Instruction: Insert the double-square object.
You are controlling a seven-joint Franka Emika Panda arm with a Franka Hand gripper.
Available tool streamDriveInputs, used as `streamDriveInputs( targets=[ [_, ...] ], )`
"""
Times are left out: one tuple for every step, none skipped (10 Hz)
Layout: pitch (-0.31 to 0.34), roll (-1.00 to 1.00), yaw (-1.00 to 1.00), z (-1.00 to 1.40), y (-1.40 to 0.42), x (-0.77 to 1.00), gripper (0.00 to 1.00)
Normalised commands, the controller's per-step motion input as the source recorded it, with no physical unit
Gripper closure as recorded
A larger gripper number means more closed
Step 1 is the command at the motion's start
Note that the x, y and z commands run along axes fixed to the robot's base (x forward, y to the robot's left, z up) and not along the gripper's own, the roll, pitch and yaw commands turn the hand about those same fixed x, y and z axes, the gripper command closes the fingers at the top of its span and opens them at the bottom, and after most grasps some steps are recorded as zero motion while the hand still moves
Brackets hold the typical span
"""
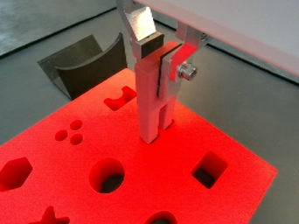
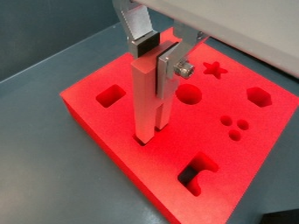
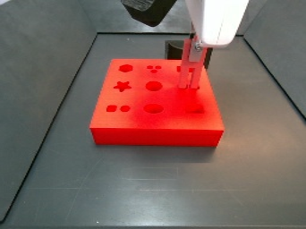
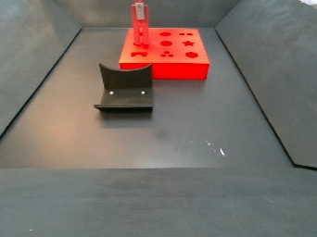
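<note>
Dark grey matte floor (image 4: 161, 130), walled on the sides; contents as follows.

Item: big flat red foam block with shaped holes (image 3: 149, 121), at the far end of the floor in a side view (image 4: 186, 67). Cut-outs on its top include a star, circles, a hexagon and squares.

Item: tall slender red double-square object (image 1: 153, 96), a peg of two square bars joined lengthwise. It stands upright in my grip, lower end at or just above the block's top face; I cannot tell whether it touches. Also seen at (image 2: 149, 101), (image 3: 189, 76) and (image 4: 139, 23).

Item: my gripper (image 1: 156, 54), directly above the block, fingers pointing straight down. Both silver plates are clamped on the peg's upper part.

Item: dark grey notched stand (image 4: 125, 91), near side of the block, close to it, unused.

Step in hand, by my judgement: seating the peg. To do it well, I should keep the peg vertical, square its two bars to the matching slot's edges, and lower slowly without side force, since foam edges may catch a corner. The matching slot lies under the tip, partly hidden by the peg.
</note>
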Motion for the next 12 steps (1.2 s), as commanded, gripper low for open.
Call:
streamDriveInputs(
  targets=[
    [-0.084, -0.13, -0.22, -0.15, 0.00, 0.21, 1.00],
    [-0.059, -0.16, -0.21, -0.16, 0.02, 0.29, 1.00],
    [-0.060, -0.20, -0.19, -0.15, 0.09, 0.33, 1.00],
    [-0.047, -0.13, -0.16, -0.19, 0.12, 0.14, 1.00],
    [-0.066, -0.04, -0.10, -0.22, 0.09, 0.00, 1.00],
    [-0.109, -0.02, -0.12, -0.39, 0.03, -0.03, 1.00],
    [-0.144, -0.03, -0.11, -0.56, 0.01, -0.06, 1.00],
    [-0.127, 0.00, -0.08, -0.71, 0.00, 0.00, 1.00],
    [-0.116, 0.00, -0.07, -0.80, 0.00, 0.00, 1.00],
    [-0.126, 0.00, -0.03, -0.83, 0.00, 0.00, 1.00],
    [-0.047, 0.01, -0.03, -0.60, 0.01, 0.00, 1.00],
    [0.000, 0.02, 0.00, 0.00, 0.00, 0.00, 1.00]
  ],
)
